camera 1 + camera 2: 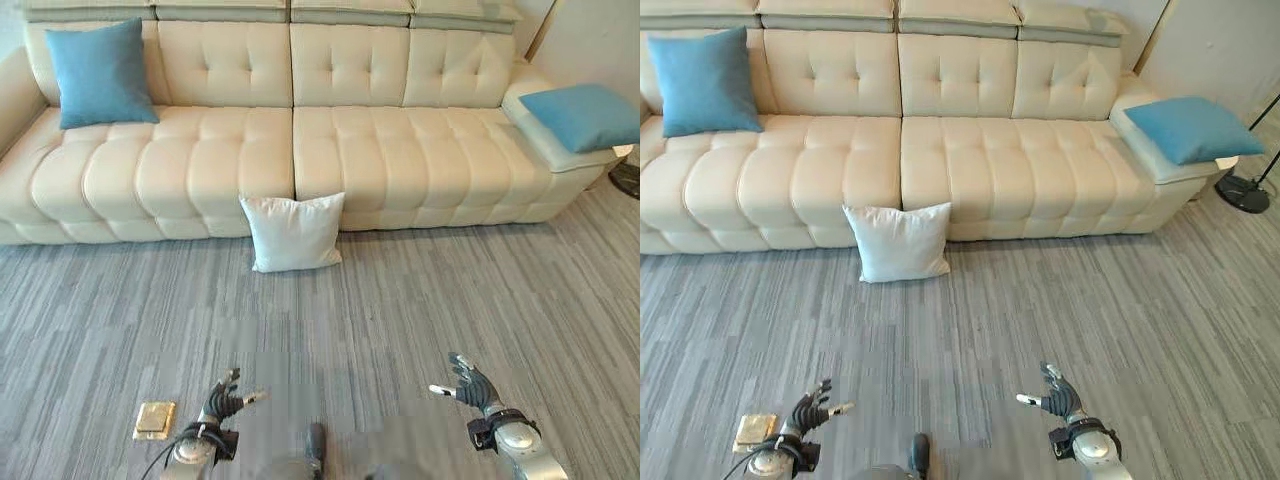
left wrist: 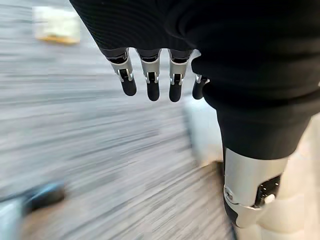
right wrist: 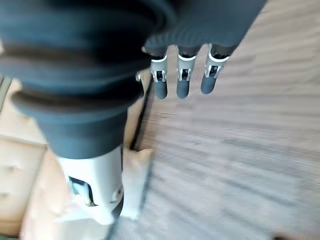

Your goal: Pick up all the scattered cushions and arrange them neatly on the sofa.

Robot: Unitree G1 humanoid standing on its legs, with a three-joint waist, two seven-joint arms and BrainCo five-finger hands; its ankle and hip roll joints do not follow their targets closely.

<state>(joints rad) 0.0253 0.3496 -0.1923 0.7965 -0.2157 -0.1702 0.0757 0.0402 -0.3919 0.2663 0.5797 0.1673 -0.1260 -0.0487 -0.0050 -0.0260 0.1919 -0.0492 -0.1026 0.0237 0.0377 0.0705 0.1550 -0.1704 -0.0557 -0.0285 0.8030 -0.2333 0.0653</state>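
step: approach, nothing yet picked up | white cushion (image 1: 293,232) on grey carpet (image 1: 450,300), leaning against cream sofa (image 1: 380,150) front | left hand (image 1: 222,400) and right hand (image 1: 470,385) low, fingers relaxed, empty | next: close in on it, likely with both hands

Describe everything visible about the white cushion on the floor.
The white cushion is square, plain and soft-looking, apparently fabric, with slightly pointed corners and faint creases. It stands nearly upright on the grey striped carpet, leaning back against the front of the cream tufted sofa, roughly where its two seat sections meet. Its lower edge rests on the carpet. Neither hand touches it: the left hand and right hand hover open, well short of it.
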